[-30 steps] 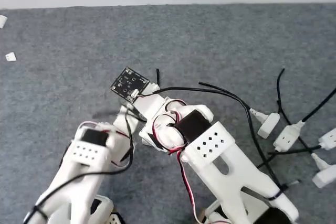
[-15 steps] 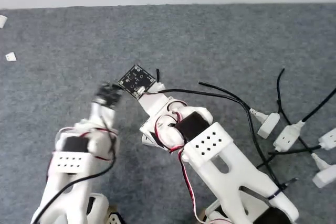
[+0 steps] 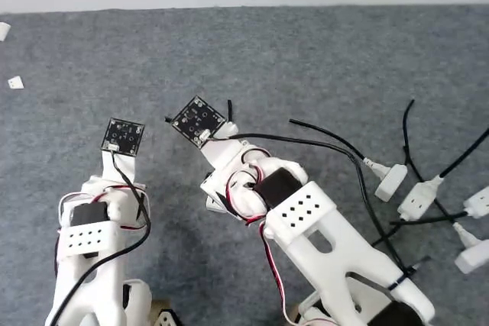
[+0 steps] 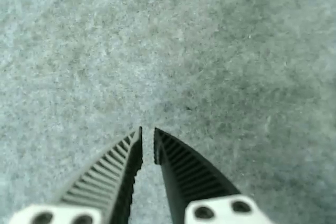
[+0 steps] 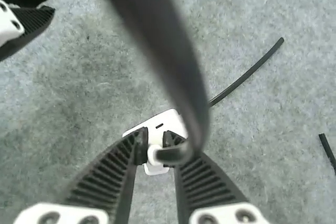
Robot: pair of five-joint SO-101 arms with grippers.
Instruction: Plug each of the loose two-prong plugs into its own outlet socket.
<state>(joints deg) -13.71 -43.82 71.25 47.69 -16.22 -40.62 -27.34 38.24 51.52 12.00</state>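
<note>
Right wrist view shows the right gripper (image 5: 154,141) pinching a white plug (image 5: 164,121) by its black cord at its fingertips, mid-frame in the high view, the other white connectors (image 3: 416,200) at that frame's right edge, farther from the all-but-closed, empty left gripper (image 4: 147,135).

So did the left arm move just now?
Yes. In the high view the left arm has swung left, away from the right arm and nearer the small white scrap at the carpet's left edge.

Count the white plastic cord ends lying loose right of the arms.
4 white plastic cord ends: one leftmost, one beside it, two at the high view's right edge. More may lie beyond it. A fifth cord end is in the right gripper.
</note>
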